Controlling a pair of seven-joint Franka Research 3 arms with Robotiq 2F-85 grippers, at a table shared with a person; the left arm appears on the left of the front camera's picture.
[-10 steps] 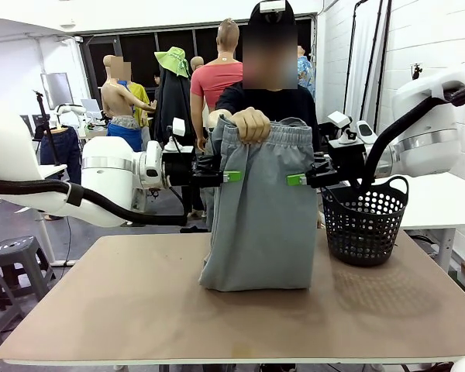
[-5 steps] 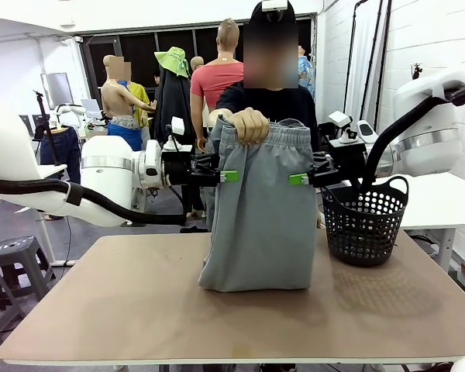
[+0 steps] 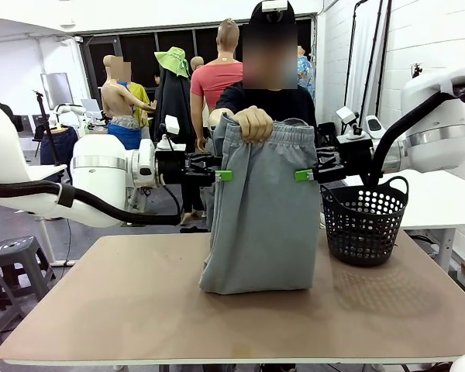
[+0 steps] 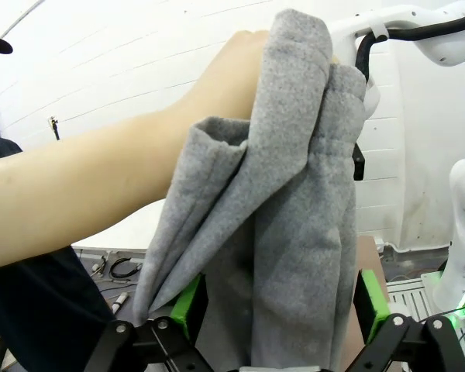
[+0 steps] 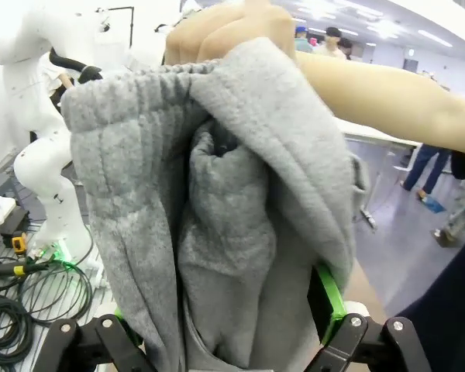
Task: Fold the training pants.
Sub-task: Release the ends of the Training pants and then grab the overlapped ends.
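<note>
The training pants (image 3: 260, 225) are light grey and hang bunched from a person's hand (image 3: 254, 122), which grips the gathered waistband; their lower end rests on the table (image 3: 124, 302). My left gripper (image 3: 225, 176) is at the pants' left edge and my right gripper (image 3: 303, 175) at their right edge, both just below the waistband. In the left wrist view the pants (image 4: 294, 194) hang between the wide-apart green pads of the open left gripper (image 4: 279, 306). In the right wrist view the pants (image 5: 217, 194) sit the same way inside the open right gripper (image 5: 229, 310).
A black mesh basket (image 3: 364, 221) stands on the table's right side, close under the right arm. The person stands at the far edge behind the pants. The brown tabletop in front of and left of the pants is bare.
Both grippers have drawn a little outward from the pants' sides, the left one to the left and the right one to the right and slightly up. The person's hand and the pants stay put.
</note>
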